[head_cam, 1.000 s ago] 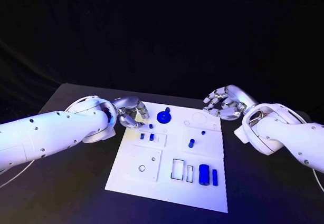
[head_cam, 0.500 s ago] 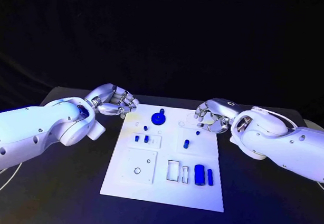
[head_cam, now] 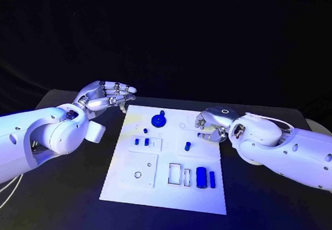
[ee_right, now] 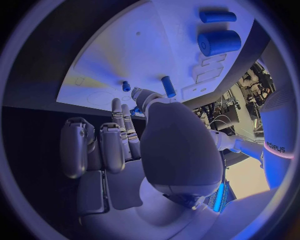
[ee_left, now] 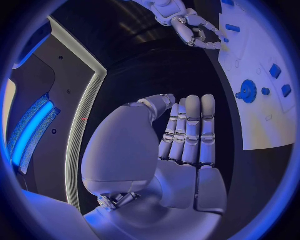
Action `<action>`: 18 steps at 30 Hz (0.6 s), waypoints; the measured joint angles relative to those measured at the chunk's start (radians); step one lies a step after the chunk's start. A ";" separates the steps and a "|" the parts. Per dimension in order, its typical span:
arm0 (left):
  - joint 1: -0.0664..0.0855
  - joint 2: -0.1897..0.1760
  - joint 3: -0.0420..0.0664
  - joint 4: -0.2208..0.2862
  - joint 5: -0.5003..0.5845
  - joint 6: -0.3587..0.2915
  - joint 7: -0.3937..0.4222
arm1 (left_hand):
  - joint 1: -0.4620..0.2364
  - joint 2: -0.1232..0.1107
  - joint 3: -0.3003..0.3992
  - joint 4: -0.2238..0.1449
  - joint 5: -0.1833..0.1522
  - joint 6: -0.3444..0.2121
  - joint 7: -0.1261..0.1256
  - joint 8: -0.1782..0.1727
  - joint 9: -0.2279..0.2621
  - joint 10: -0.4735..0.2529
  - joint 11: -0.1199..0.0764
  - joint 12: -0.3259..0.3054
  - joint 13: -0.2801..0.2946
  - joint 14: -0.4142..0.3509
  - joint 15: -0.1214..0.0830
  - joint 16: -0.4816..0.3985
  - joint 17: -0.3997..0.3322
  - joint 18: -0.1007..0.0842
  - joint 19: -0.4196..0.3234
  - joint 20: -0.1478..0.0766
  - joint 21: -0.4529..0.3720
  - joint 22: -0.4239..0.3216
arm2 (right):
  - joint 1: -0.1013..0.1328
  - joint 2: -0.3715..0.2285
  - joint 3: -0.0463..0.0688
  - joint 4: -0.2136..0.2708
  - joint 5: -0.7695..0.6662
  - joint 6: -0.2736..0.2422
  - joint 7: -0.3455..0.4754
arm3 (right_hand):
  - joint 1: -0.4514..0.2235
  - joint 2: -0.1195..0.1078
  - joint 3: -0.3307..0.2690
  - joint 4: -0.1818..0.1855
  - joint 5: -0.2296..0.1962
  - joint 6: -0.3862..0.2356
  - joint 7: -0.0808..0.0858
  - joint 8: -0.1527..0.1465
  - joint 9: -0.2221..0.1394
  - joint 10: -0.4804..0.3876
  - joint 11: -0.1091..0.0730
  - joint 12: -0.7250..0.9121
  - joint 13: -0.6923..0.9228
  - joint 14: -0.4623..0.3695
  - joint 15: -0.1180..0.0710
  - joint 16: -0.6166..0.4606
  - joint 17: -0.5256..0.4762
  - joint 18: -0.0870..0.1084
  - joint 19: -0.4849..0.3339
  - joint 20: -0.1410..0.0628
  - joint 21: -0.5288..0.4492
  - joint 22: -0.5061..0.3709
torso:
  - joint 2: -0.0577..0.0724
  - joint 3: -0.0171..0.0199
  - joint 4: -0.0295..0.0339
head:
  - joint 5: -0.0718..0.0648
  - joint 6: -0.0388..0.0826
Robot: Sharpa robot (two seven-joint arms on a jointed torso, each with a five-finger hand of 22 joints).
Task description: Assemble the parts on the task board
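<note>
**Q:** What stands left of the task board (head_cam: 128, 188)?

**A:** The left hand (head_cam: 105, 95), raised just off the board's far left corner, palm down. The left wrist view shows its fingers (ee_left: 190, 132) straight and side by side, the thumb lying beside them, with nothing in the palm. It looks parked clear of the work, leaving the board free for the other arm.

**Q:** And on the board itself?

**A:** A blue gear (head_cam: 158, 120) sits near the far edge, toward the left hand. Nearer the middle lie two short blue pegs (head_cam: 141, 141) side by side, and a lone blue peg (head_cam: 187, 146) to their right. Close to the near edge, a thick blue cylinder (head_cam: 201, 177) and a slimmer blue bar (head_cam: 212, 177) lie beside open rectangular slots (head_cam: 174, 173). The loose pieces suggest assembly is largely undone.

**Q:** The right side?

**A:** The right hand (head_cam: 212, 124) hovers over the board's far right corner, fingers curled downward. The right wrist view shows its fingertips (ee_right: 127, 109) bunched near a tiny blue piece (ee_right: 126, 86) and the lone peg. Nothing is pinched. The posture reads as a reach toward the tiny blue piece.
</note>
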 measured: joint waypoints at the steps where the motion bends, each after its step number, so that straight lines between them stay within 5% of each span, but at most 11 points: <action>1: 0.000 -0.001 0.000 0.002 0.013 0.000 0.006 | 0.000 0.000 0.000 0.000 0.000 0.000 0.000 0.000 0.000 0.000 0.000 0.000 0.000 0.000 0.000 0.000 0.000 0.000 0.000 0.000 0.000 0.000 | -0.002 0.003 0.000 -0.003 -0.006 0.003 -0.002 | 0.000 0.000 0.000 0.000 0.000 0.002 0.002 -0.001 0.000 0.000 0.000 -0.003 -0.002 0.002 0.002 0.000 0.000 0.000 0.000 0.000 0.000 0.000 | 0.000 0.0004 0.0004 | 0.000 0.000; 18: -0.001 -0.016 0.000 0.006 0.079 0.001 0.037 | 0.004 0.004 -0.001 -0.006 0.000 0.000 0.000 0.000 0.000 0.000 0.000 0.004 0.002 0.000 0.000 0.000 -0.002 0.000 0.000 0.000 0.000 0.000 | -0.022 0.031 0.000 -0.037 -0.047 0.030 -0.018 | 0.026 0.013 0.089 -0.049 -0.015 0.052 -0.005 -0.006 0.001 0.064 -0.008 -0.025 -0.043 0.004 0.004 0.000 0.007 0.000 0.011 0.004 0.036 0.000 | 0.000 0.0025 0.0007 | 0.004 -0.006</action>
